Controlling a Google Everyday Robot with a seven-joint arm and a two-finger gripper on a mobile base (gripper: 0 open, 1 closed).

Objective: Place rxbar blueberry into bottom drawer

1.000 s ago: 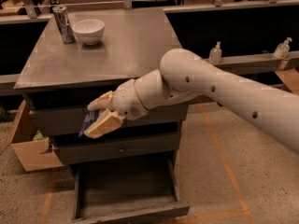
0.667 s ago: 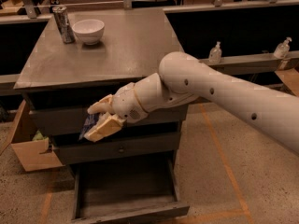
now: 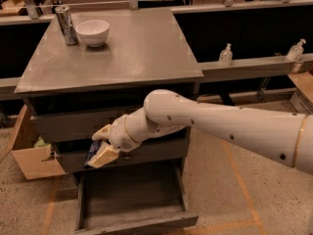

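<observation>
My gripper (image 3: 99,148) hangs in front of the grey cabinet, level with the middle drawer front and above the left part of the open bottom drawer (image 3: 132,199). It is shut on the rxbar blueberry (image 3: 91,153), whose dark navy wrapper shows as a thin strip between the pale fingers (image 3: 105,155). The bottom drawer is pulled out, and its grey inside shows nothing in it. My white arm reaches in from the right.
A white bowl (image 3: 93,32) and a silver can (image 3: 65,18) stand at the far left of the cabinet top (image 3: 137,53). An open cardboard box (image 3: 32,155) sits on the floor left of the cabinet. Two dispenser bottles (image 3: 225,55) stand on a ledge at right.
The gripper with the bar has moved slightly lower and to the left, toward the open bottom drawer.
</observation>
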